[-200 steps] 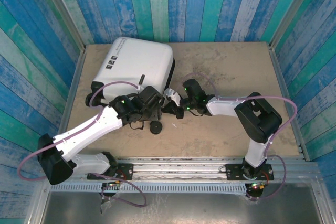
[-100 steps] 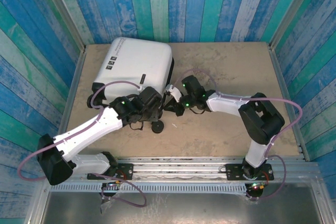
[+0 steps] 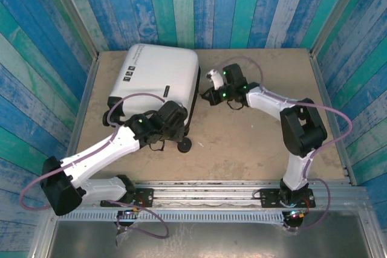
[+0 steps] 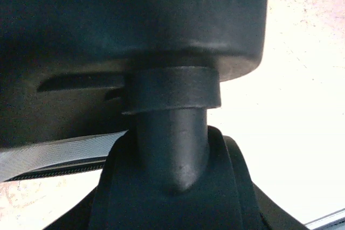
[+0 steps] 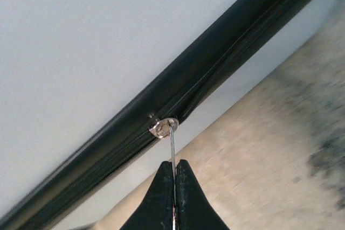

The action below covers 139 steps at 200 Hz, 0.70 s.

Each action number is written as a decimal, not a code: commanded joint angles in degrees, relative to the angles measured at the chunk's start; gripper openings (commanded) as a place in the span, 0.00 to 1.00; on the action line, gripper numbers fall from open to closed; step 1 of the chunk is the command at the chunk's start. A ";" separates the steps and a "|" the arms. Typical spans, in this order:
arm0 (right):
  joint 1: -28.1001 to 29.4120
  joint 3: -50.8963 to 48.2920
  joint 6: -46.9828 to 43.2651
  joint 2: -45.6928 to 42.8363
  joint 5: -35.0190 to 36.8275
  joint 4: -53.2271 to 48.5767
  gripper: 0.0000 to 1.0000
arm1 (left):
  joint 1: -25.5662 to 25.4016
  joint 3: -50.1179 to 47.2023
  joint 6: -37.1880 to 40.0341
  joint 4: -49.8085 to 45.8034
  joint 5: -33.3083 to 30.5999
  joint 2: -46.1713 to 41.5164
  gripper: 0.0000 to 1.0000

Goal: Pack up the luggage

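- The left fingers stood part-way closed, one on each side of a black post under a dark housing at the near corner of the luggage, and gripped it.
- The right fingers were fully closed, pinching the thin metal zipper pull that hung from the slider.
- The slider sat on the black zipper trim, which ran along the edge of the white shell.
- The luggage lay flat at the far left of the table, its shell facing up.
- Compared with one second earlier, the right fingers had travelled from the near right corner of the luggage along its right side, away from the arm bases.
- Over the same interval the right arm had stretched further across the table, and the luggage had turned slightly, with more of the black trim on its right side in view.
- One black wheel rested on the table just beside the left wrist.
- Small black labels marked the left part of the shell.
- A purple cable arched over the near left edge of the luggage.
- In the top view, the left wrist covered the near corner of the luggage and hid the grip point.
- Blue and green plank walls enclosed the table on three sides.
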 commanded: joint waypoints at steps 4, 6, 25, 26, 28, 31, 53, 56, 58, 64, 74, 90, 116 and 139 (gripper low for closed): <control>-7.81 8.48 3.55 6.21 8.07 -2.66 0.00 | -2.12 -0.79 7.94 0.76 5.58 -2.10 0.00; -8.12 9.42 3.49 6.76 8.10 -3.18 0.00 | -2.42 -0.61 8.09 0.77 5.47 -2.10 0.00; -10.26 17.20 2.19 11.54 8.71 -7.75 0.00 | -4.84 0.84 10.77 0.63 4.53 -0.95 0.00; -10.37 17.53 2.11 11.70 8.79 -7.92 0.00 | -4.85 0.88 10.91 0.57 4.50 -0.86 0.00; -10.54 18.17 1.98 12.10 8.83 -8.23 0.00 | -4.86 1.02 11.21 0.53 4.41 -0.69 0.00; -10.83 19.08 1.69 12.64 8.93 -8.69 0.00 | -6.22 1.19 11.62 0.52 4.43 -0.43 0.00; -12.38 24.69 -0.70 15.89 10.30 -12.02 0.00 | -8.66 2.14 14.55 1.05 5.02 1.30 0.00; -12.53 25.07 -1.17 16.16 10.73 -12.31 0.00 | -8.86 2.15 15.01 1.33 5.26 1.40 0.00; -12.69 25.42 -1.45 16.32 11.02 -12.45 0.00 | -9.00 2.19 15.36 1.55 5.41 1.48 0.00; -12.98 26.11 -2.02 16.80 12.01 -12.83 0.00 | -9.44 2.24 16.28 2.25 6.04 1.51 0.00; -13.80 26.92 -2.97 17.42 12.84 -12.88 0.00 | -9.86 2.07 17.68 3.78 6.88 1.27 0.00; -15.36 28.29 -4.44 18.44 13.13 -12.59 0.00 | -10.24 1.44 21.10 6.22 9.41 0.15 0.00; -17.83 32.28 -10.31 20.65 11.22 -12.67 0.00 | -12.01 -0.59 29.47 10.05 14.10 -3.53 0.00; -20.04 36.96 -13.91 23.64 6.54 -13.58 0.00 | -13.73 -1.37 36.45 10.21 15.38 -5.25 0.00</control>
